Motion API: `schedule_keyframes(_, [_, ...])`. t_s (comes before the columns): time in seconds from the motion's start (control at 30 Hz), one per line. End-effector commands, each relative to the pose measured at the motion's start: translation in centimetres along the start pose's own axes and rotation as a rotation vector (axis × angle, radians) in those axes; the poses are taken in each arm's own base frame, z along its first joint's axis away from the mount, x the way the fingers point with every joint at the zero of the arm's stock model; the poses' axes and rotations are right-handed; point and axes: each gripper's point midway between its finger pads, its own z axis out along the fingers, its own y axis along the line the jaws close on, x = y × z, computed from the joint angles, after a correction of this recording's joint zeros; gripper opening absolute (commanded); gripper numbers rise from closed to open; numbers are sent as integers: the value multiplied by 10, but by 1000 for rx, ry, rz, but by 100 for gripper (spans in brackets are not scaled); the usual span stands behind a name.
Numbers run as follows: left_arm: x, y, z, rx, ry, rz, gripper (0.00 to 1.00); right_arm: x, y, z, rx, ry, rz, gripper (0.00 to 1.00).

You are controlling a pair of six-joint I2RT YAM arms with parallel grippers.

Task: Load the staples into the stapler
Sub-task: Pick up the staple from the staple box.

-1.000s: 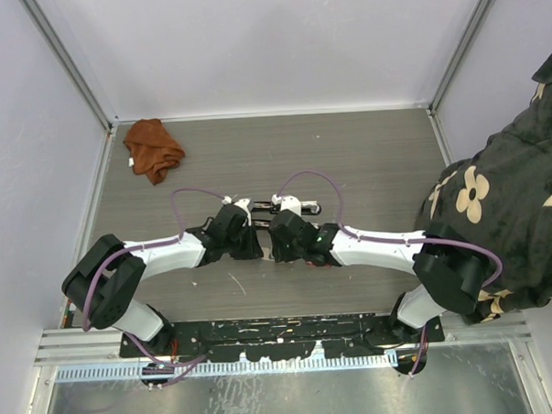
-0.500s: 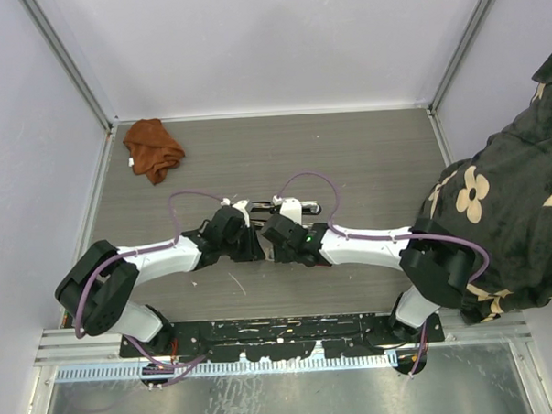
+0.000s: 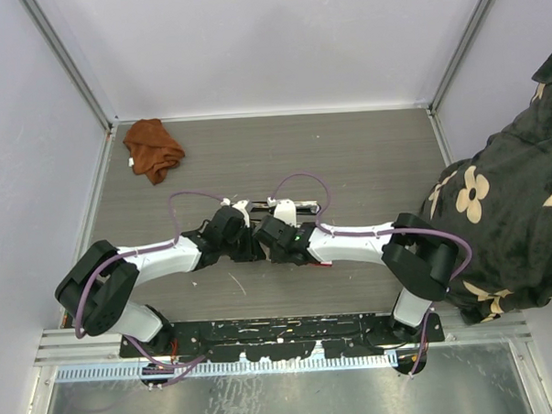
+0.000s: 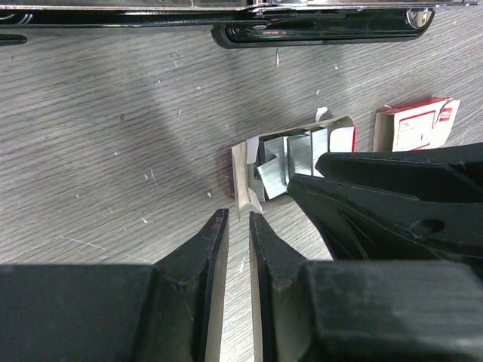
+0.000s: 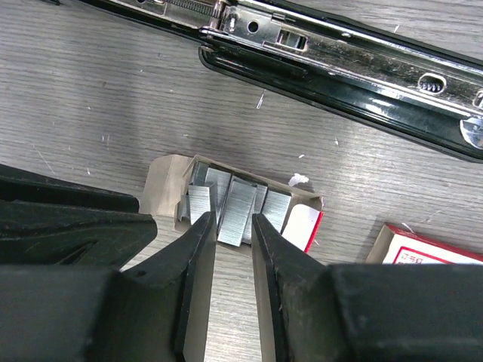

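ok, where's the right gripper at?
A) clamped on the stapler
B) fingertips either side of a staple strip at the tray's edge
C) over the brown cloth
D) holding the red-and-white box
B: in the right wrist view, the right gripper has its fingertips either side of a strip of the staples at the near edge of the tray. The jaws are narrowly apart, and whether they already pinch the strip can't be told.

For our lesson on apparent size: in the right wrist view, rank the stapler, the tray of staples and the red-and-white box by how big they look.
1. stapler, spanning most of the frame.
2. tray of staples.
3. red-and-white box, but the picture's edge cuts it off, so tray versus box is unsure.
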Motion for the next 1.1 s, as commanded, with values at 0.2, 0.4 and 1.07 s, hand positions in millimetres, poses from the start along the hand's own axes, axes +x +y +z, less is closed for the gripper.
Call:
schedule_keyframes(0.2, [-15, -16, -8, 58, -67, 19, 19, -11, 2, 2, 55, -37, 23, 29])
schedule_keyframes(0.4, [-16, -16, -9, 55, -70, 20, 18, -9, 3, 3, 71, -35, 8, 29])
schedule_keyframes(1.07, [-20, -15, -16, 47, -97, 28, 18, -41, 14, -31, -43, -88, -106, 17])
